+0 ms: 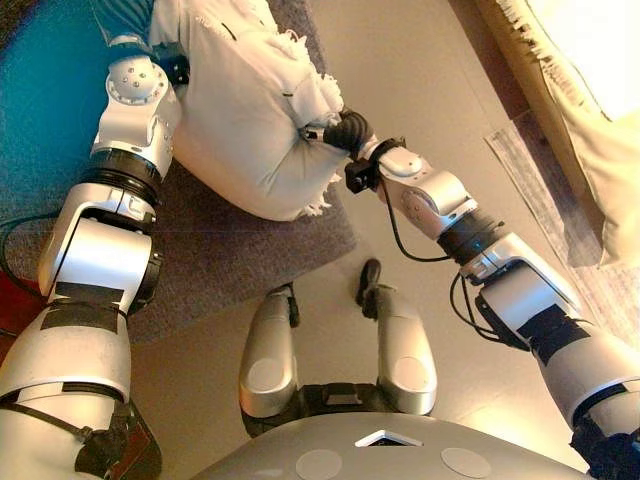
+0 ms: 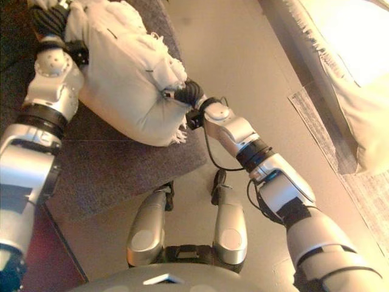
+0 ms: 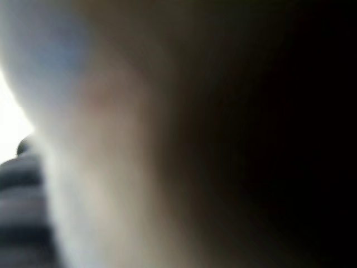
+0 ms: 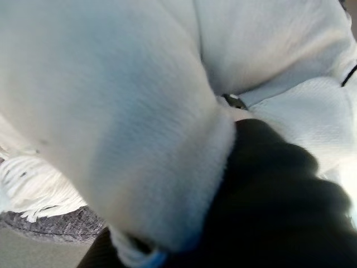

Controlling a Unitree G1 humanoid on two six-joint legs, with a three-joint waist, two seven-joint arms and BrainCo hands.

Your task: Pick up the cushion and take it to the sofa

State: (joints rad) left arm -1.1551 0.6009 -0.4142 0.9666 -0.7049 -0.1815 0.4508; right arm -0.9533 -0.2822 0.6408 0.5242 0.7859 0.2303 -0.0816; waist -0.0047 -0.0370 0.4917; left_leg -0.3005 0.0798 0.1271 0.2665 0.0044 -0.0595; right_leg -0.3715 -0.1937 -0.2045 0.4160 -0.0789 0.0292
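Head pair looking steeply down from above, sharing cushion (image 1: 245, 120), rug (image 1: 230, 250) and floor. Wrist cameras pressed right against the cushion, the left one nearly blocked.

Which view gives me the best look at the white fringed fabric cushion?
The left eye view: the white fringed fabric cushion shows nearly whole, between both arms over the grey rug. The right eye view matches. The right wrist view shows mostly close fabric; the left wrist view is a blur.
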